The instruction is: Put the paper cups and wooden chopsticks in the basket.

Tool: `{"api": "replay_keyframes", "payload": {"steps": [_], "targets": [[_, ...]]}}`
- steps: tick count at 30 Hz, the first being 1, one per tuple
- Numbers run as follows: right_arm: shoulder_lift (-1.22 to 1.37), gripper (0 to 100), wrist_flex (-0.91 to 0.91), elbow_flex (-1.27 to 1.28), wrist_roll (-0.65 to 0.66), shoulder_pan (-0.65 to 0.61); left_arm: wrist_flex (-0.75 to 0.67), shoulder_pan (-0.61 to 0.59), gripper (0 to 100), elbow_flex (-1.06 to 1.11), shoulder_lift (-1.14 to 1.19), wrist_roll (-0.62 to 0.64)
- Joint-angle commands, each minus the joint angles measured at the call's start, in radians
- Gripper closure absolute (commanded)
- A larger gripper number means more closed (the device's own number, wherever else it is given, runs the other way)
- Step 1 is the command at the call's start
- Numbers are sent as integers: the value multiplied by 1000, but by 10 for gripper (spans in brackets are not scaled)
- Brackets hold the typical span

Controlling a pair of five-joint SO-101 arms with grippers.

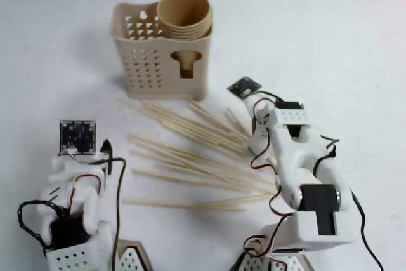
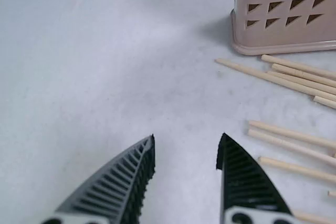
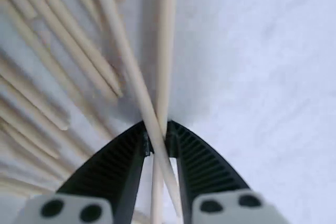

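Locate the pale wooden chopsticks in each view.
High view: pale wooden chopsticks fanned mid-table, before the beige perforated plastic basket.
Left wrist view: their ends beside the basket's base.
Right wrist view: two crossed in the right gripper, others alongside.
Shared landmark: white table.

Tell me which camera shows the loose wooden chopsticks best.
The high view: the whole spread of chopsticks lies before the basket. The left wrist view catches some ends; the right wrist view is close up, two crossing in the right tool.

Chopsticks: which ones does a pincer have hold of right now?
The two crossed chopsticks clamped in the right pincer; the other chopsticks lie loose on the table.
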Motion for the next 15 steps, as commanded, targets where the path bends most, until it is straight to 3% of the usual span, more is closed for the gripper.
{"api": "replay_keyframes", "payload": {"steps": [1, 6, 15], "targets": [[-122, 981, 70, -26, 60, 71, -20, -8, 801, -5, -8, -12], [-297, 981, 179, -26, 126, 148, -20, -5, 801, -5, -8, -14], [-654, 981, 285, -28, 115, 150, -20, -4, 801, -5, -8, -14]]}}
